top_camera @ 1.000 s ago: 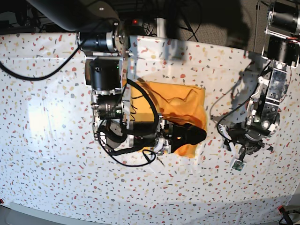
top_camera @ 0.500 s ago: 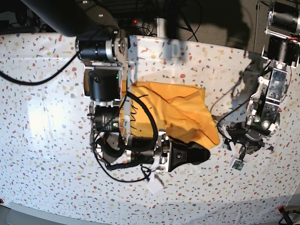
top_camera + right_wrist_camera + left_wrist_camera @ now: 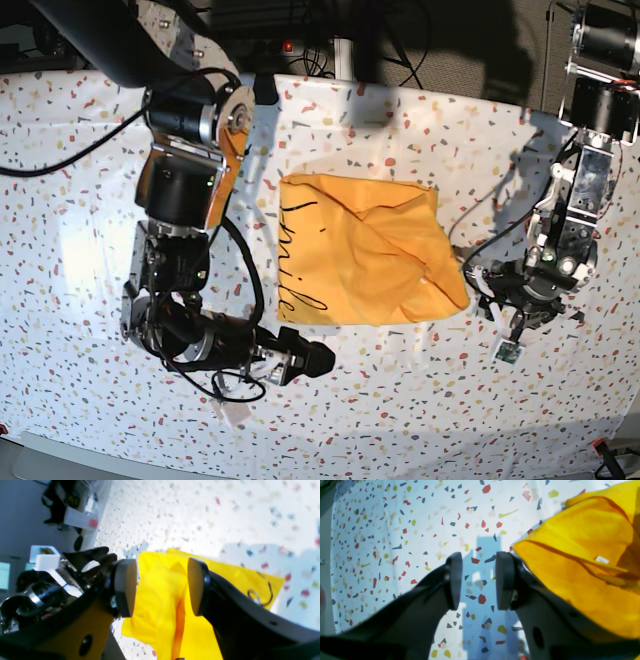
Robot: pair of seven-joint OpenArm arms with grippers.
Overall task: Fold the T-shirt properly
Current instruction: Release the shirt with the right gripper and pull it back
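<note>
The yellow-orange T-shirt [image 3: 370, 250] lies folded into a rough square at the table's middle, with black cursive lettering [image 3: 290, 255] along its left edge. My right gripper [image 3: 312, 359] hovers off the shirt's front left corner. In the right wrist view this gripper [image 3: 161, 587] is open and empty, and the T-shirt [image 3: 155, 620] lies beyond the fingers. My left gripper [image 3: 487, 287] sits just right of the shirt's front right corner. In the left wrist view it [image 3: 479, 560] is open over bare cloth, with the T-shirt [image 3: 582, 562] bunched against the outside of its right finger [image 3: 505, 580].
A white tablecloth [image 3: 80, 250] speckled with coloured flecks covers the table. Black cables [image 3: 240, 300] loop around the right arm. Dark equipment [image 3: 400, 40] lines the back edge. A small white tag [image 3: 508, 350] hangs under the left wrist.
My right gripper has pulled back off the shirt toward the front left with nothing in it. The shirt has spread flat, and its lettering now shows. The left arm has stayed put.
</note>
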